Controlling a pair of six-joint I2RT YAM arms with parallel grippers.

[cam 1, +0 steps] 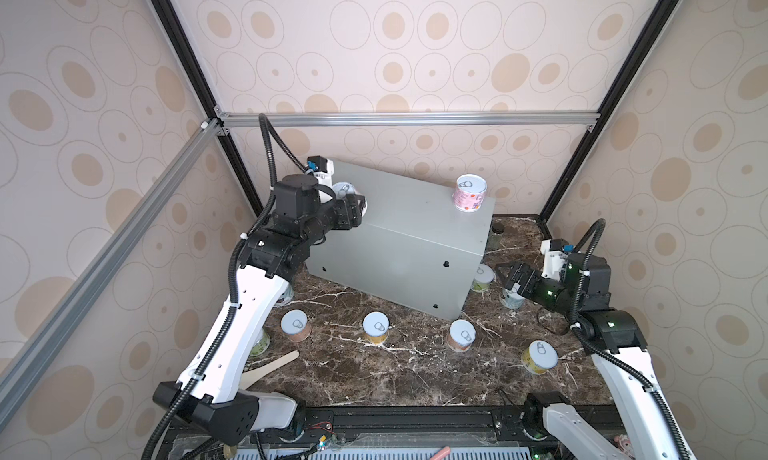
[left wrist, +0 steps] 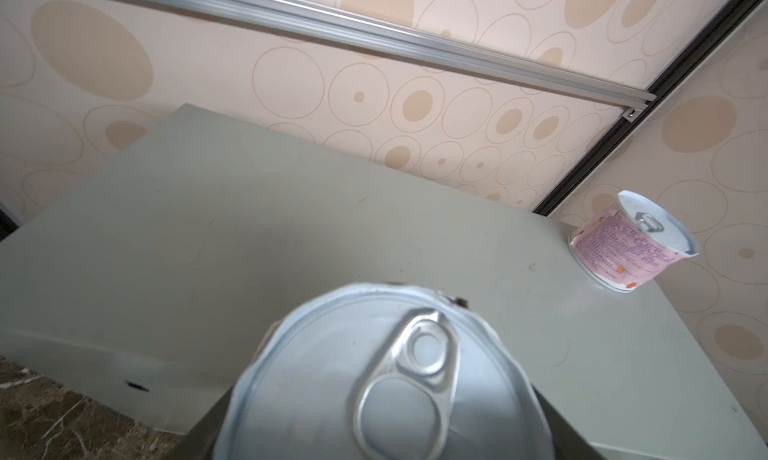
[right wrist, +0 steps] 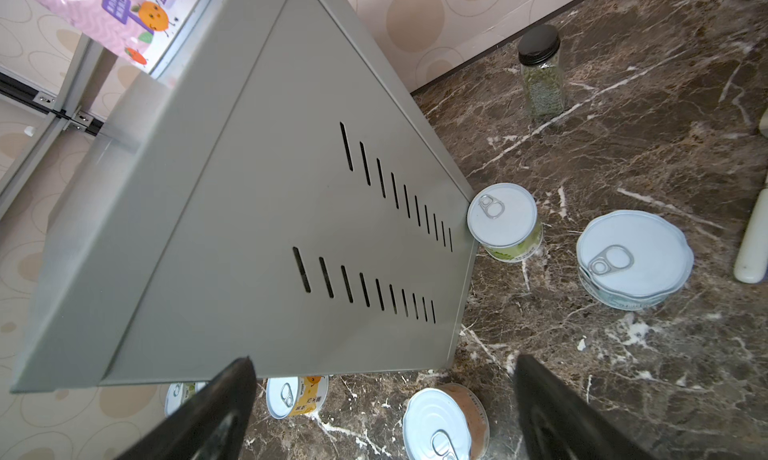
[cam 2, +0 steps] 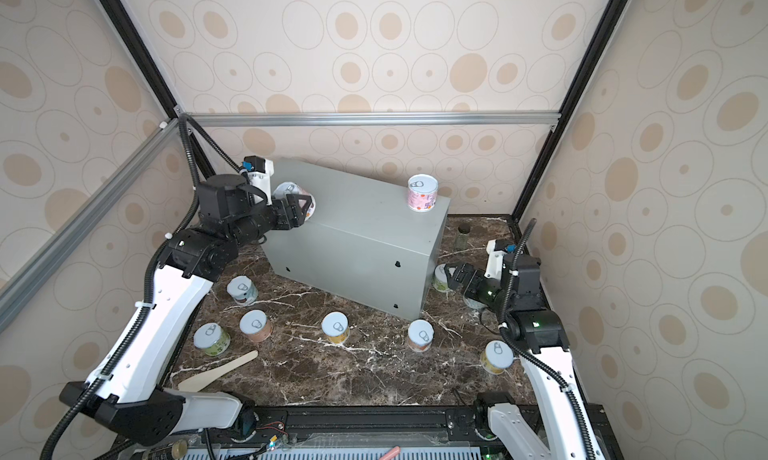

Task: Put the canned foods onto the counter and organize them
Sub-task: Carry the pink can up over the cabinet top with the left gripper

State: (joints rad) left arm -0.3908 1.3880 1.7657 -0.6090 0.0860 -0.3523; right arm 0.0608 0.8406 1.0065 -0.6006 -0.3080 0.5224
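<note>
The left gripper (cam 2: 305, 209) is clamped on 1 can, the held can (cam 2: 292, 192), with a finger on each side of its wall. The held can is tilted, its silver lid (left wrist: 399, 379) facing up and back toward the wrist. It sits at the left end of the counter (cam 1: 409, 229), by the near edge of the top. Whether its base touches the top cannot be told.

The pink can (cam 1: 470, 194) stands upright on the counter's far right corner, well apart from the held can.

The right gripper (cam 1: 509, 273) hangs low just off the counter's right end, its jaws spread wide with nothing between them. The green can (cam 1: 483, 278) stands against the counter's right end just beside its fingertips, and the pale teal can (right wrist: 633, 258) lies partly under the gripper's body in both top views.

In a top view, 6 more cans stand on the marble surface (cam 2: 374, 379) in front of the counter: 3 toward the left (cam 2: 242, 289), 3 toward the right (cam 2: 420, 335).
</note>
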